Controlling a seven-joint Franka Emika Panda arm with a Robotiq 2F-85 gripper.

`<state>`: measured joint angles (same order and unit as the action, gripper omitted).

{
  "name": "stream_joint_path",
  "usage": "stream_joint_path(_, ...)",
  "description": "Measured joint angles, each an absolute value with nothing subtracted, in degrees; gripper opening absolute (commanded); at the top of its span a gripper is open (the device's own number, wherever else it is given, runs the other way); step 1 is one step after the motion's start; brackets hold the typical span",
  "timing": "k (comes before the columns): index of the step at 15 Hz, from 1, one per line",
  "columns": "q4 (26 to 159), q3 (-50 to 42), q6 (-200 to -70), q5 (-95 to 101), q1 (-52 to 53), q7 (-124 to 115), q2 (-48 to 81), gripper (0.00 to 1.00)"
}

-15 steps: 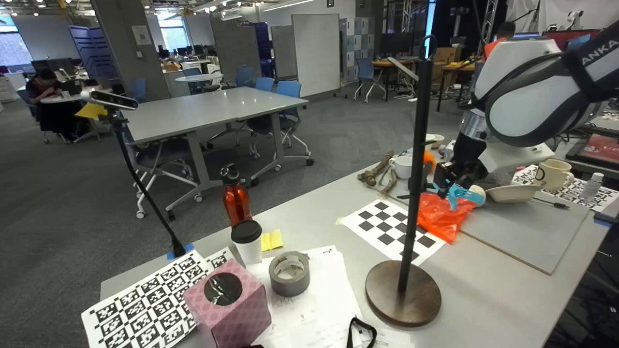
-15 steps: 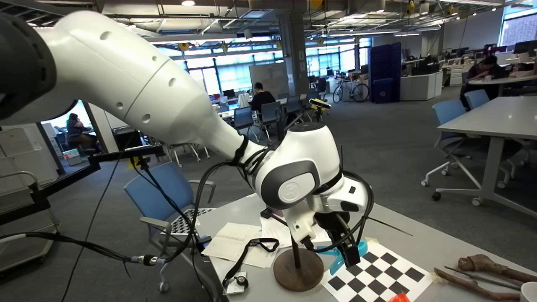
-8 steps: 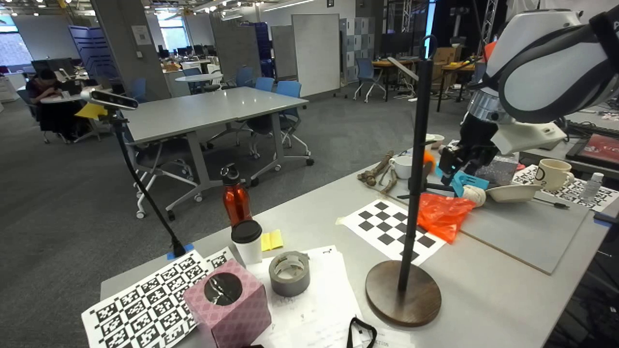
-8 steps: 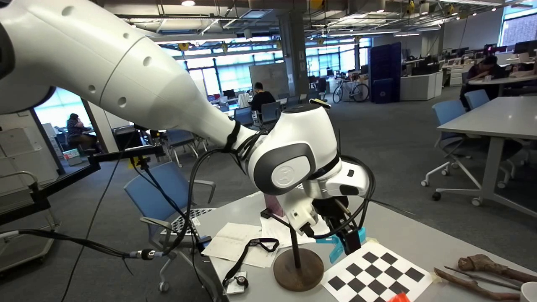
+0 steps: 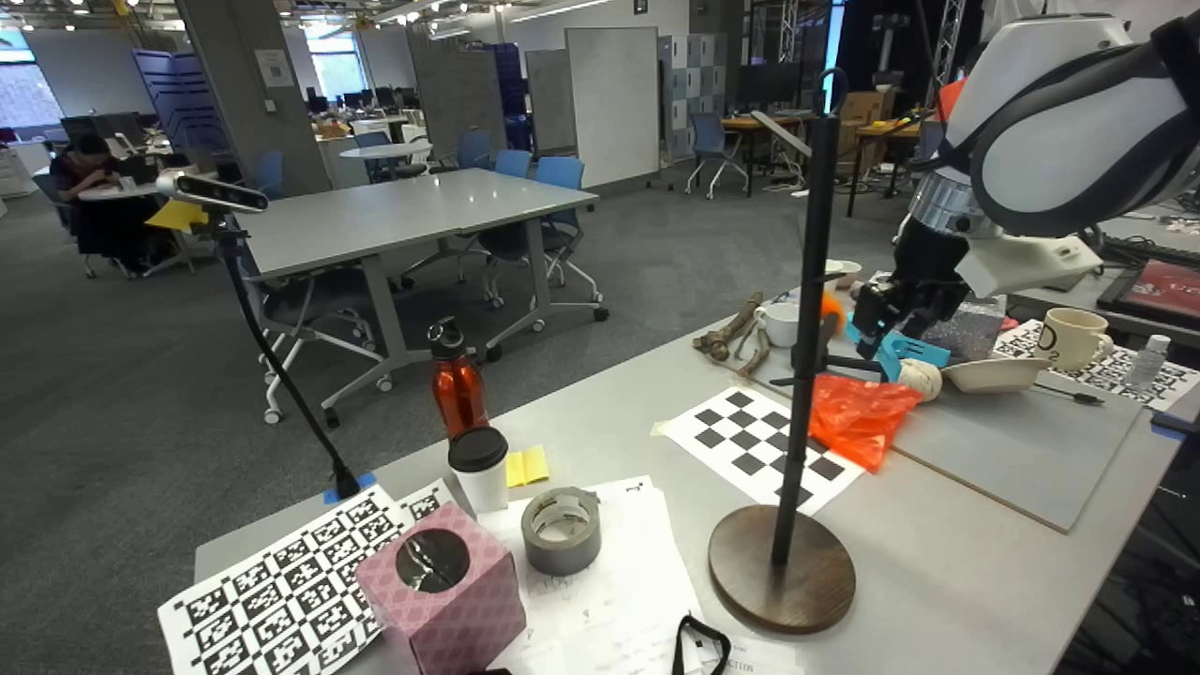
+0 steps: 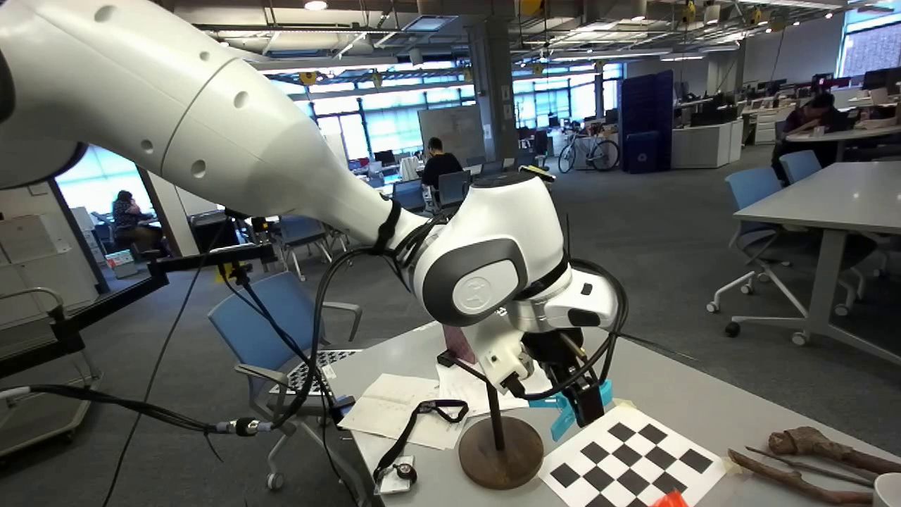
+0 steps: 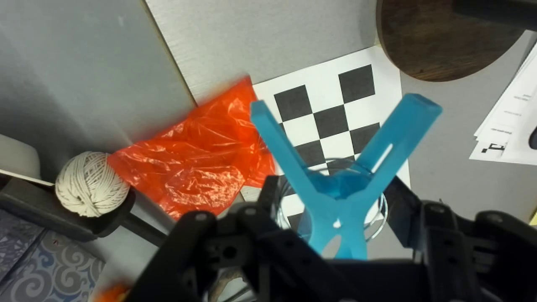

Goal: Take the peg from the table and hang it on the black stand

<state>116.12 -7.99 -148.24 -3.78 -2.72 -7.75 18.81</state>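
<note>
The peg is a large light-blue clip with metal wire loops. It shows in both exterior views (image 5: 914,350) (image 6: 562,421) and in the wrist view (image 7: 337,214). My gripper (image 7: 335,188) is shut on the peg around its wire-loop middle and holds it above the table, with the V-shaped handles pointing away. The gripper also shows in both exterior views (image 5: 875,323) (image 6: 590,405). The black stand (image 5: 811,300) is an upright pole with a top hook and short side prongs on a round wooden base (image 6: 501,458). Its base shows top right in the wrist view (image 7: 440,46), beside the peg.
An orange plastic bag (image 5: 861,417), a ball of string (image 7: 90,184) and a shallow bowl (image 5: 998,375) lie near the peg. A checkerboard sheet (image 6: 633,458) lies between them and the stand. A tape roll (image 5: 561,534) and tissue box (image 5: 459,600) stand beyond the stand.
The gripper has risen with the peg, mostly in the first half second. It has barely moved since. The stand is unchanged.
</note>
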Motion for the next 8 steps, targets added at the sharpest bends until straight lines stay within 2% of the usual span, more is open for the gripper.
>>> stream_joint_path(8,114.47,-6.58,-148.27,-7.56,-4.95,-5.83,18.6,0.38)
